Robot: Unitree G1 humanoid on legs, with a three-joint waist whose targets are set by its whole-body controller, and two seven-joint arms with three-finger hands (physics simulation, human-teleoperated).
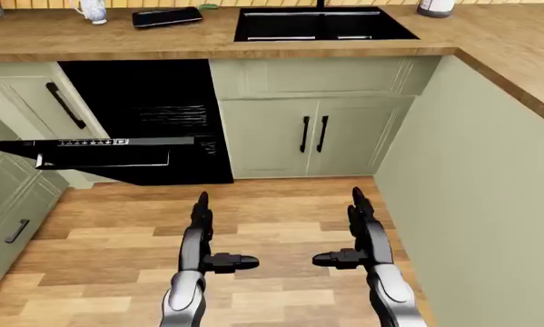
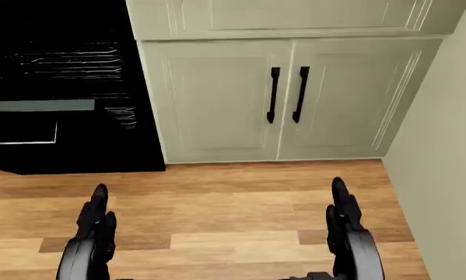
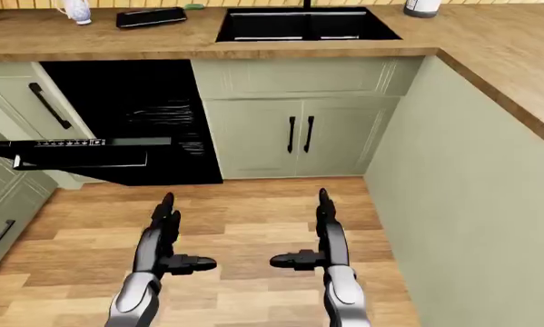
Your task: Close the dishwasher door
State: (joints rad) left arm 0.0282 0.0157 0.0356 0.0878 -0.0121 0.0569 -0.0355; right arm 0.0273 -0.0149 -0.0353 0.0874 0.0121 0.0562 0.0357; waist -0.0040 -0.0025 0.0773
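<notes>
in the left-eye view we see a plank wood floor (image 1: 281, 197) and a wooden counter (image 1: 90, 44) with a black sink (image 1: 321, 24) set in it, sage panelled cabinets (image 1: 313, 133) below. the dishwasher door (image 1: 95, 151), flat black with a control strip, hangs open at the counter's left end. in the head view our left hand (image 2: 93, 224) and right hand (image 2: 345, 219) hover spread and empty over the floor. both eye views show a dark tray (image 3: 150, 17) on the counter.
</notes>
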